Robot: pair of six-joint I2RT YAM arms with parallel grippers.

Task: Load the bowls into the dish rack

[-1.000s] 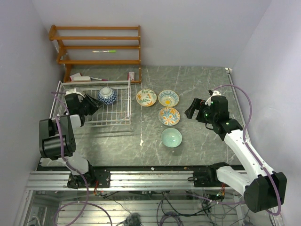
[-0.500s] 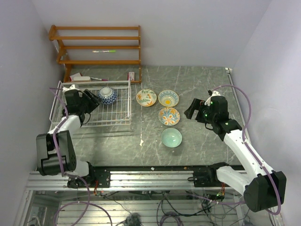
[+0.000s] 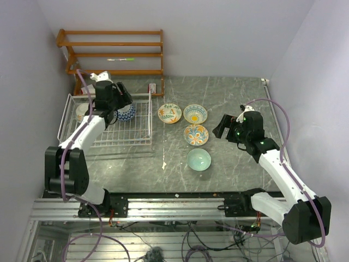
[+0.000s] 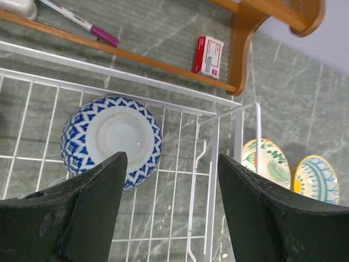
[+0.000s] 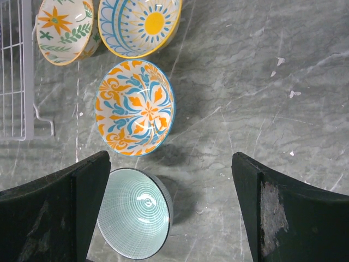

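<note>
right wrist view: right gripper (image 5: 170,158), fingers spread and empty, hovers just right of the orange bowl (image 5: 135,107) and teal bowl (image 5: 133,220) at mid counter (image 5: 262,82), so it is the nearer arm. left gripper (image 4: 172,158), also spread, hangs over the blue bowl (image 4: 112,139) in the rack (image 3: 117,135) by the far left corner.

Top external: high, from the near edge, looks down on the whole table (image 3: 229,93). Left wrist: close above dish rack (image 4: 238,164). Right wrist: close above bowls (image 5: 136,106). Wrist views share leaf bowl (image 4: 267,161) and sun bowl (image 5: 143,22).
</note>
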